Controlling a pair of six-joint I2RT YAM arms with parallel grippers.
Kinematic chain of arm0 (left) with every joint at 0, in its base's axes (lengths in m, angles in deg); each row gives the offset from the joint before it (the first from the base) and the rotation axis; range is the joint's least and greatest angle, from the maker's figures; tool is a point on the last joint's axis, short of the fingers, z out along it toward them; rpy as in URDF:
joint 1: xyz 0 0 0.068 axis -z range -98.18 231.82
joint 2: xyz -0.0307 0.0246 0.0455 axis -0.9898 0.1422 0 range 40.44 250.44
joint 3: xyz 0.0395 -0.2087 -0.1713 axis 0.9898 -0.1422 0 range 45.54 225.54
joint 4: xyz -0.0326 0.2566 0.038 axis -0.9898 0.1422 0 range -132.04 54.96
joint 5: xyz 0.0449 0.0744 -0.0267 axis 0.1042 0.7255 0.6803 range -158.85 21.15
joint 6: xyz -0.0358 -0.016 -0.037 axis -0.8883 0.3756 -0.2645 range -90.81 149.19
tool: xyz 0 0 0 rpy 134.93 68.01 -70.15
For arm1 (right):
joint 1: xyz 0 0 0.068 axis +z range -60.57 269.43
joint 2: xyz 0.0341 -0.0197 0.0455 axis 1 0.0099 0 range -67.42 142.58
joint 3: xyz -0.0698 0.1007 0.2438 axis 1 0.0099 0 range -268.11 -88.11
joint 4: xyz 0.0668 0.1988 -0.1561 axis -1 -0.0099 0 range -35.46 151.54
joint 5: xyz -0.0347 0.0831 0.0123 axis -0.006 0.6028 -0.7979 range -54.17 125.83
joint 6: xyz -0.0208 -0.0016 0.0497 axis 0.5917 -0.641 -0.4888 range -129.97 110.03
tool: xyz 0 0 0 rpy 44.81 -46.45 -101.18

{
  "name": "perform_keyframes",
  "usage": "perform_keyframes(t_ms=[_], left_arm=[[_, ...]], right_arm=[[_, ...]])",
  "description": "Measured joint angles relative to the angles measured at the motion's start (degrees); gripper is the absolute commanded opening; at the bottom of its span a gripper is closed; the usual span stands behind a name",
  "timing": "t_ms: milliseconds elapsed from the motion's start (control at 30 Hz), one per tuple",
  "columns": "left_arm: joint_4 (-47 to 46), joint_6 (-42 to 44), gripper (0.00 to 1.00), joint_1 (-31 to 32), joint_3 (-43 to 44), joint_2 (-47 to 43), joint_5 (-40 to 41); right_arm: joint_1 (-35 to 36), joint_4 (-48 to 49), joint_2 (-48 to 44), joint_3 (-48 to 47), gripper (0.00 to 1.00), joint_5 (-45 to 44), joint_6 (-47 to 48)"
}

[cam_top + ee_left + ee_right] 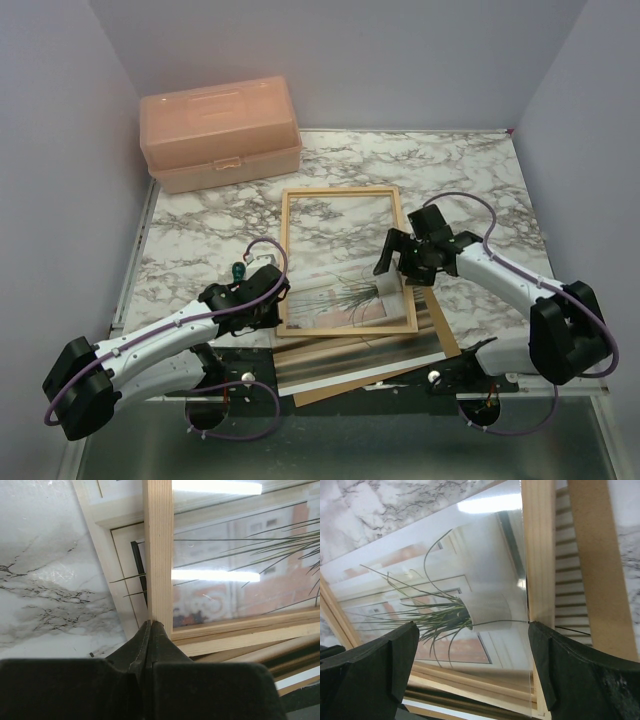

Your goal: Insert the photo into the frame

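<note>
Photo [345,297] within the frame [340,191]'s near half, edges hard to trace; left jaws pressed together, right jaws spread.

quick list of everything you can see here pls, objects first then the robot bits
peach plastic toolbox: one, peach, far left of the table
rectangular light-wood picture frame: one, pale wood, flat mid-table
plant photo print: one, green on pale, showing in the frame's near half
clear glossy sheet: apparently one, see-through, over the print
stiff brown backing board: one, brown, under the frame, sticking out on the right
marble-pattern table: one, white and grey, under everything
left arm and right arm: two, white with black joints, near corners
left gripper: one, black, shut, tips at the frame's near left corner
right gripper: one, black, open, above the frame's right bar
</note>
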Motion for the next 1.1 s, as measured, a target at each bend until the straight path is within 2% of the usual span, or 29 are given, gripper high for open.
perform_keyframes(t_ms=[233, 300, 400, 467, 633, 800, 900, 1100], left_arm=[[-0.1, 0.2, 0.16, 0.0, 0.0, -0.2, 0.0], [0.0, 0.2, 0.24, 0.0, -0.2, -0.5, 0.0], [0.2, 0.5, 0.42, 0.0, -0.5, -1.4, -0.1], [0.3, 0.7, 0.51, 0.1, -0.5, -2.4, -0.3], [0.0, 0.7, 0.60, 0.1, -0.5, -6.1, -1.0], [-2.8, 0.7, 0.62, 0.1, -1.3, -8.9, -2.9], [-4.3, 0.6, 0.58, 0.0, -1.9, -8.6, -4.0], [-6.0, -0.8, 0.48, -0.6, -1.9, -3.2, -5.0]], right_arm=[[0.0, -4.6, -1.3, -0.6, 1.00, -4.6, 1.0], [0.0, -5.6, -1.8, -0.6, 1.00, -5.9, 1.0], [0.0, -6.4, -2.8, -0.6, 0.98, -7.2, 1.0], [0.0, -6.5, -3.4, -0.4, 0.96, -7.6, 1.0], [0.0, -6.4, -4.0, 1.8, 0.85, -7.9, 1.0], [0.0, -6.3, -4.0, 4.6, 0.78, -7.9, 0.9], [0.0, -5.6, -3.7, 5.2, 0.76, -7.9, 0.9], [0.0, -3.5, -3.1, 7.0, 0.52, -7.9, 0.9]])
